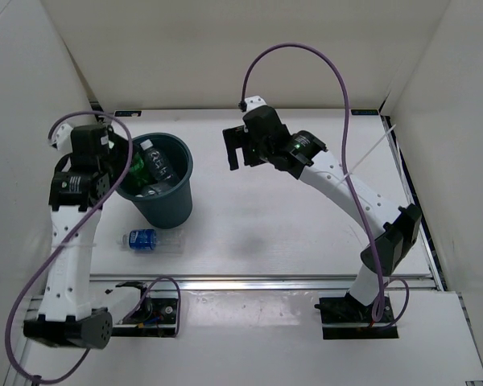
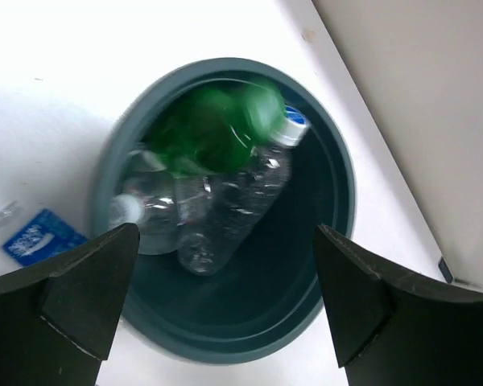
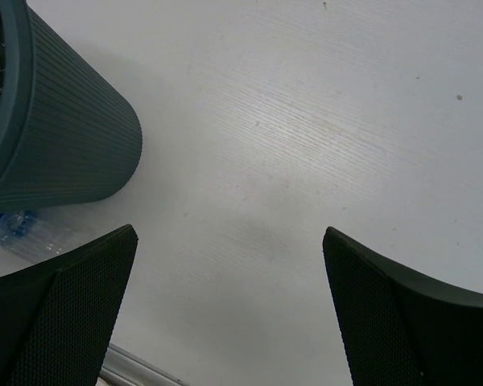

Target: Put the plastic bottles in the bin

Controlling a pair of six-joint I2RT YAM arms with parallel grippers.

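The dark teal bin (image 1: 181, 189) stands at the left of the table. My left gripper (image 1: 122, 165) hangs open and empty over its left rim. In the left wrist view (image 2: 225, 297) the bin (image 2: 338, 161) holds a blurred bright green bottle (image 2: 217, 129) on top of two clear bottles, one with a blue-white cap (image 2: 237, 201) and one with a white cap (image 2: 137, 213). A clear bottle with a blue label (image 1: 149, 239) lies on the table in front of the bin, also seen in the left wrist view (image 2: 36, 237). My right gripper (image 1: 237, 153) is open and empty, right of the bin.
In the right wrist view the open gripper (image 3: 229, 305) looks down on bare white table, with the bin's ribbed wall (image 3: 72, 137) and the lying bottle (image 3: 16, 229) at the left. White walls enclose the table. A metal rail (image 1: 266, 283) runs along the near edge.
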